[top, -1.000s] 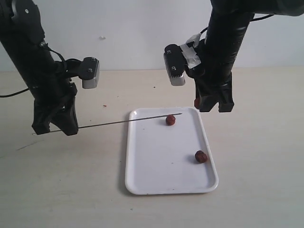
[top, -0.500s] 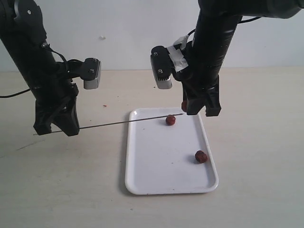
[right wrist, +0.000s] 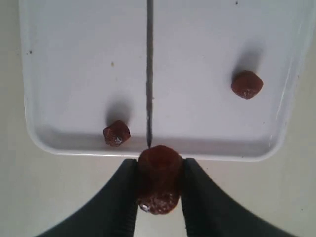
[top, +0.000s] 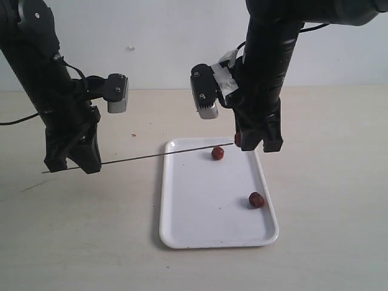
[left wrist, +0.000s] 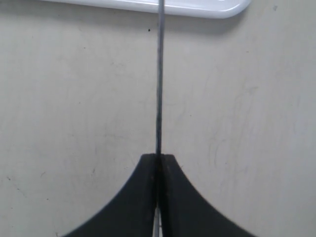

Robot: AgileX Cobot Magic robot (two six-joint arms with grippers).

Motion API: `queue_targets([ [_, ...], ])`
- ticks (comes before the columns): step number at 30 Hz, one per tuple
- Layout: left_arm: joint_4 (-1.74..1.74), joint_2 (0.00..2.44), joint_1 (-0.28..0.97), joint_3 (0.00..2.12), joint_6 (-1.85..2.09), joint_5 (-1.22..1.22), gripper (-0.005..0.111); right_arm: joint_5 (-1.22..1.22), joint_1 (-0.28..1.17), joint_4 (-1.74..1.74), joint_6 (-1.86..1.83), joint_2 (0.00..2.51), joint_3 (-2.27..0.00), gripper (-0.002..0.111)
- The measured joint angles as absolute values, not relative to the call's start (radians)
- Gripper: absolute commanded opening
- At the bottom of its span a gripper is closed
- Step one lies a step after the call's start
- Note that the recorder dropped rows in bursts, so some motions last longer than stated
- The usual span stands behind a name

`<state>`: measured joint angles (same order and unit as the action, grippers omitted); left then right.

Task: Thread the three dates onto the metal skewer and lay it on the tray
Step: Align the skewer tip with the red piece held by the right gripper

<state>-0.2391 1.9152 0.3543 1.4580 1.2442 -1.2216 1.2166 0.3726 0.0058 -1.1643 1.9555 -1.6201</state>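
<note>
My left gripper (top: pixel 71 162) (left wrist: pixel 158 157) is shut on the thin metal skewer (top: pixel 157 156) (left wrist: pixel 159 79), which it holds level above the table, tip over the white tray (top: pixel 200 230) (right wrist: pixel 74 74). My right gripper (top: pixel 257 144) (right wrist: pixel 159 165) is shut on one dark reddish-brown date (right wrist: pixel 159 177) (top: pixel 237 140), held right at the skewer's tip (right wrist: pixel 149 89). Two other dates lie loose on the tray: one near its far edge (top: pixel 217 153) (right wrist: pixel 117 133), one toward its near right side (top: pixel 257 199) (right wrist: pixel 247 84).
The tray rests on a pale beige tabletop (top: pixel 333 200) in front of a white wall. A black cable (top: pixel 15 120) trails off at the left. A tiny dark speck (top: pixel 133 135) lies on the table left of the tray.
My right gripper has carried its date leftward and a little lower, bringing it up against the skewer's tip. The left gripper and skewer have held still.
</note>
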Motion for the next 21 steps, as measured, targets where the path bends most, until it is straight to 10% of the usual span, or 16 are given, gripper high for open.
queue_targets([
  [21,-0.239,1.915,0.354,1.458,1.242,-1.222,0.000,1.217,0.382,-0.008,-1.127,1.985,-1.620,0.029],
])
